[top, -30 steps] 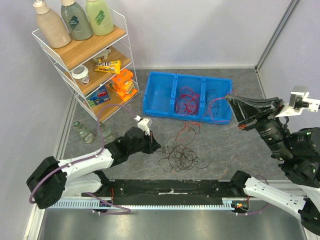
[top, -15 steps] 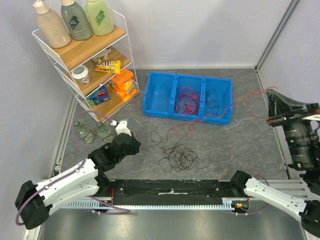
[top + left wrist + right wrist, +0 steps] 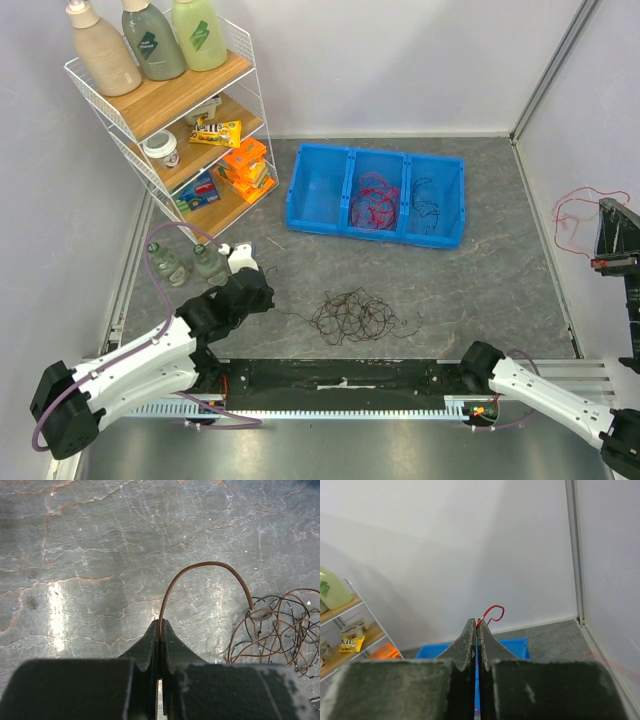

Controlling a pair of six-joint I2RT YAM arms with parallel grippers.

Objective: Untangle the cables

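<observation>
On the left, our left gripper (image 3: 160,626) is pressed together on a thin brown wire (image 3: 200,565) that arches over to the clump (image 3: 350,315) lying on the table (image 3: 480,290) in the middle. If we pull hard, it may drag the whole clump or tighten a knot. Behind, the blue bin (image 3: 300,195) holds more red and black wires (image 3: 375,200). On the right, our right gripper (image 3: 477,625) pinches a red wire (image 3: 572,215), held high near the wall (image 3: 600,100); so thin, it may slip out.

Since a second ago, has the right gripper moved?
Yes. The right gripper, shut on a red cable, has swung right, away from the blue bin's right end, to the frame's right edge.
</observation>
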